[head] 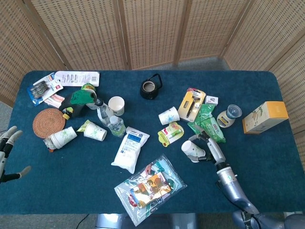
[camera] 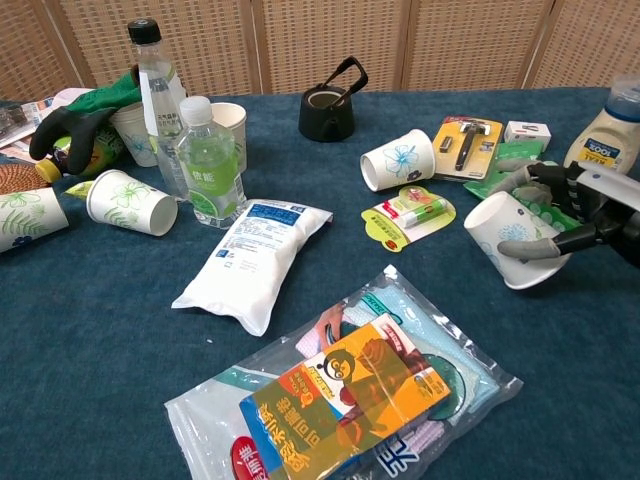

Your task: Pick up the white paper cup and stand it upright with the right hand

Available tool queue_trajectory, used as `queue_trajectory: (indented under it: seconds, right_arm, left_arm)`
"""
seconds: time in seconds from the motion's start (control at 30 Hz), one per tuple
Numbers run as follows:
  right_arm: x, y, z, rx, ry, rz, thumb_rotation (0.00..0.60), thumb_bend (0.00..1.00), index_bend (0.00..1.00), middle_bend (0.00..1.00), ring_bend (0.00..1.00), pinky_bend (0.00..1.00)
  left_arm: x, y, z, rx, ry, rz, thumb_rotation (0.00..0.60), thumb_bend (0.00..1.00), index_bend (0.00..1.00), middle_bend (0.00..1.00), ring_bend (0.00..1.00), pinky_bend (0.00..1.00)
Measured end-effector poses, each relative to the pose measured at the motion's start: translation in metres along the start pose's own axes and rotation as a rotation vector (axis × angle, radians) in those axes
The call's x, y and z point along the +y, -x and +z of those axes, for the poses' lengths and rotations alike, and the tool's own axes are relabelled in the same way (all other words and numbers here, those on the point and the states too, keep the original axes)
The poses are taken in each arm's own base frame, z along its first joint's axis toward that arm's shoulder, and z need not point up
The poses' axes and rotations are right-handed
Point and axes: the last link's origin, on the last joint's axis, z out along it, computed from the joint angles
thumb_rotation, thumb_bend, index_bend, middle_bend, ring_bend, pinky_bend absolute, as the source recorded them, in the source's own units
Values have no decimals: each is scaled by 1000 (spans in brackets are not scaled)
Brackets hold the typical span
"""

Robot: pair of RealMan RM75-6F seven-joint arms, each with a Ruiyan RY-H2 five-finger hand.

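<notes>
White paper cup [camera: 503, 238] in your right hand [camera: 570, 205], tilted, mouth toward the table's near edge.
Your fingers wrap its wall, right of the table's [head: 267, 157] centre beside green packets [head: 208, 124].

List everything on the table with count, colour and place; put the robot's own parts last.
Held paper cup: 1, white, tilted, right of centre.
Other paper cups: 5, white, four left, one centre.
Bottles: 2, clear, left.
Glove: 1, green-black, far left.
Kettle: 1, black, rear centre.
White pouch: 1, centre.
Clear snack bag: 1, front.
Razor pack: 1, yellow, right.
Green packets: 2, right.
Sauce jar: 1, right.
Box: 1, orange, far right.
Coaster: 1, wicker, left.
Left hand: empty, left edge.
Right hand: grips the held cup.
</notes>
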Motion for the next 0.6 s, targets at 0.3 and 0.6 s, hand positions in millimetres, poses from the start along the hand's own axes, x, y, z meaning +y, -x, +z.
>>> queue_trajectory:
  seconds: [0.3, 0.6]
  right_arm:
    - [5, -3, -2, 0, -2, 10, 600, 269, 401, 0, 0, 83]
    - [8, -9, -8, 11, -18, 33, 600, 449, 363, 0, 0, 83]
  left_arm:
    - [0, -1, 0, 0, 1, -2, 600, 242, 0, 0, 0, 0]
    - [0, 0, -1, -2, 3, -2, 600, 243, 0, 0, 0, 0]
